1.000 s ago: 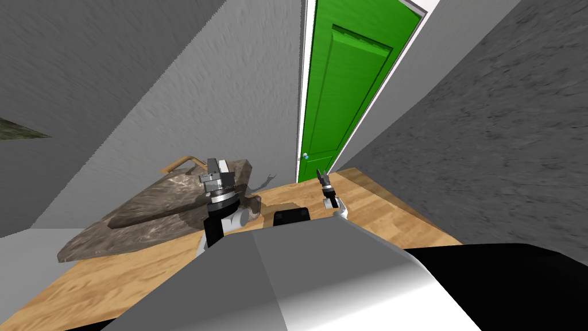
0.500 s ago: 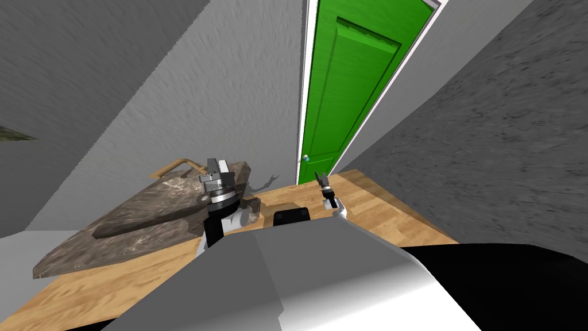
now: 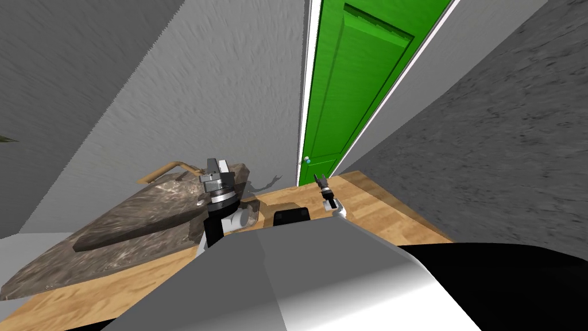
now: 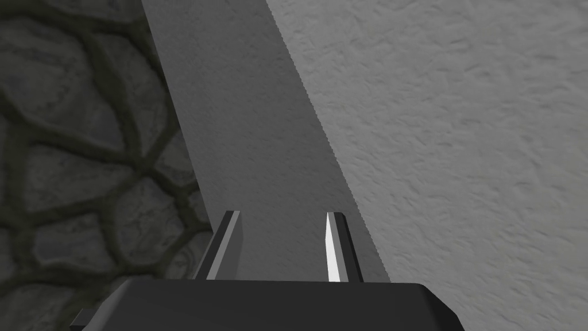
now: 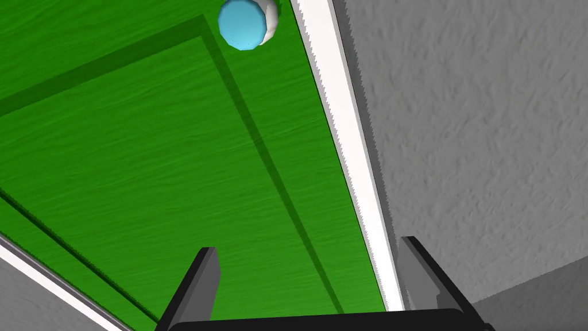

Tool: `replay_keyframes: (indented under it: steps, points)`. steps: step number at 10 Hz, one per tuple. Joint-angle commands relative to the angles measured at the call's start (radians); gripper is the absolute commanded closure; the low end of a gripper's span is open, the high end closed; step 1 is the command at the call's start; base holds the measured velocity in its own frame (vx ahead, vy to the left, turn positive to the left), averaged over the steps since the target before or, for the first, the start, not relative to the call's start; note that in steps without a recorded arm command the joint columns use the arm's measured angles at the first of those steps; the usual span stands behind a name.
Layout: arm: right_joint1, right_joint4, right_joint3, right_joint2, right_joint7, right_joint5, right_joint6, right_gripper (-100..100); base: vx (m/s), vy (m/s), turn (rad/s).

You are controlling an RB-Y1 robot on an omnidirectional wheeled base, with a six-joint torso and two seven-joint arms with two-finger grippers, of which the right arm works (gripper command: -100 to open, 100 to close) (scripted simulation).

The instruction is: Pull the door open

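The 2 fingers of the right gripper [image 5: 307, 244] stand wide apart with nothing between them. One finger lies over the green panel of the door [image 5: 143, 143]; the other lies beside the white door frame [image 5: 344, 143], near the grey wall [image 5: 476, 143]. The gripper points at the part of the door above the knob, and the right arm reaches forward from the body and low, above the wooden floor [image 3: 379, 210].

The round blue knob [image 5: 244, 23] is ahead of the fingers and apart from them, not touched. It sits close to the edge of the door at the frame, and is nearer to the line of the finger over the panel than to the other one. In the head view the right gripper [image 3: 319, 179] is just below the knob [image 3: 307, 160], and the door [image 3: 350, 86] rises tall between 2 grey walls.

The left gripper [image 3: 218, 171] is held up over a brown-grey stone slab [image 3: 132, 215] by the wall. In its wrist view the left gripper [image 4: 284, 214] has its 2 fingers open and holds nothing.
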Motion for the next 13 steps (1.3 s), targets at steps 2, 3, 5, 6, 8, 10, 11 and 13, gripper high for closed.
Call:
replay_keyframes:
  steps: [2, 3, 5, 6, 8, 10, 11, 13]
  points:
    - [-0.024, 0.065, -0.008, -0.005, 0.047, 0.020, -0.014, -100, 0.090, -0.020, 0.020]
    - [-0.031, 0.087, -0.011, -0.006, 0.064, 0.027, -0.018, -100, 0.114, -0.040, 0.023]
    - [-0.051, 0.146, -0.019, -0.009, 0.110, 0.047, -0.030, -100, 0.105, -0.025, 0.021]
    - [-0.057, 0.165, -0.021, -0.010, 0.124, 0.054, -0.034, -100, 0.139, -0.039, 0.019]
    - [-0.070, 0.202, -0.026, -0.013, 0.153, 0.067, -0.041, -100, 0.124, -0.018, 0.018]
    - [-0.080, 0.232, -0.030, -0.014, 0.177, 0.077, -0.047, -100, 0.091, -0.012, 0.011]
    - [-0.090, 0.263, -0.034, -0.016, 0.200, 0.088, -0.053, -100, 0.116, -0.012, 0.023]
    - [-0.103, 0.299, -0.038, -0.017, 0.228, 0.100, -0.060, -100, 0.130, -0.035, 0.018]
